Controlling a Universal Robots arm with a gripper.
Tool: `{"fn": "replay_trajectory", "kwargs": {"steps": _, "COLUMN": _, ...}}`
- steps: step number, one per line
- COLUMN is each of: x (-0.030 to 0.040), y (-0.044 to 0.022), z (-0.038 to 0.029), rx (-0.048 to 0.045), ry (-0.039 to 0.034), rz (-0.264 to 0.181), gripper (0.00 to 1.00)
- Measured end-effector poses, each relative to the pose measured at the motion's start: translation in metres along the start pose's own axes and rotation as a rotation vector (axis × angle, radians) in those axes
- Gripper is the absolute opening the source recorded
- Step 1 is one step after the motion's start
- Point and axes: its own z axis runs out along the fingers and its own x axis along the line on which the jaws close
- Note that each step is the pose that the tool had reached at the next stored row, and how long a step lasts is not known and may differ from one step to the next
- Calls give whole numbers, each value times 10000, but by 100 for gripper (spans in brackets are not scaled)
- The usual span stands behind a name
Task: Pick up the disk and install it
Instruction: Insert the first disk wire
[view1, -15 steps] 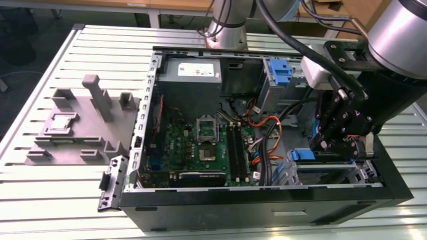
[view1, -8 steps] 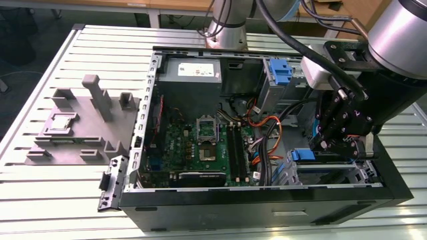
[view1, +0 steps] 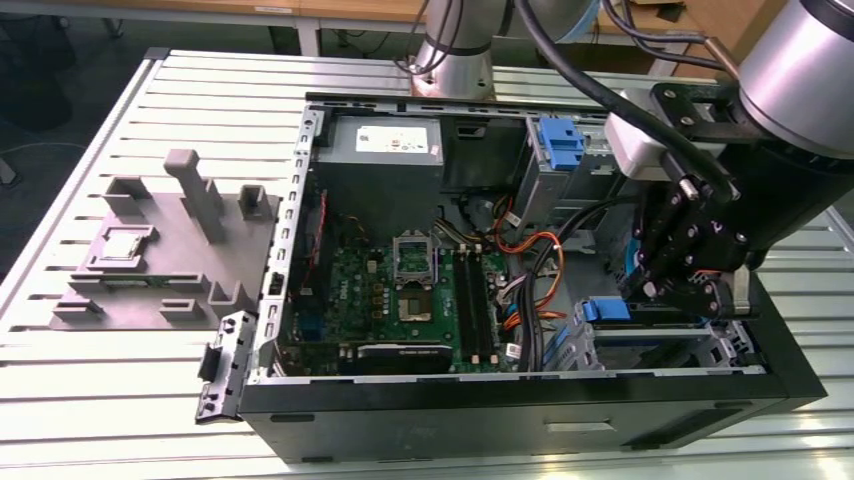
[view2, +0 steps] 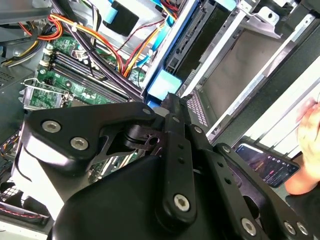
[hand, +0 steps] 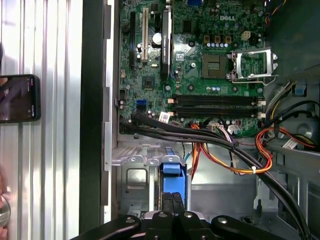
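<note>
PC case (view1: 534, 400) open on slatted table (view1: 80, 380); fixture block (view1: 147, 260) at exterior view's left; gripper (view1: 687, 290) over drive bay w/ disk (hand: 172, 187) inside; phone (hand: 19, 98) beside case.

- Power-supply box (view1: 384, 140), in the computer case (view1: 534, 395) against its far wall: white label on the top face, print too small to read.
- Motherboard (hand: 200, 65), on the case floor: white lettering and small component marks, only "DELL" legible with certainty.
- Phone (hand: 19, 98), on the slatted table (hand: 55, 150) just outside the case wall: screen lit, content unreadable.
</note>
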Motion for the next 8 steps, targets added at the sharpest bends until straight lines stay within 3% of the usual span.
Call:
{"fn": "replay_trajectory", "kwargs": {"steps": 5, "x": -1, "y": -107, "z": 0, "rx": 0, "ry": 1, "rz": -2, "gripper": 10}}
{"fn": "replay_trajectory", "kwargs": {"steps": 8, "x": -2, "y": -127, "z": 0, "rx": 0, "ry": 3, "rz": -1, "gripper": 10}}
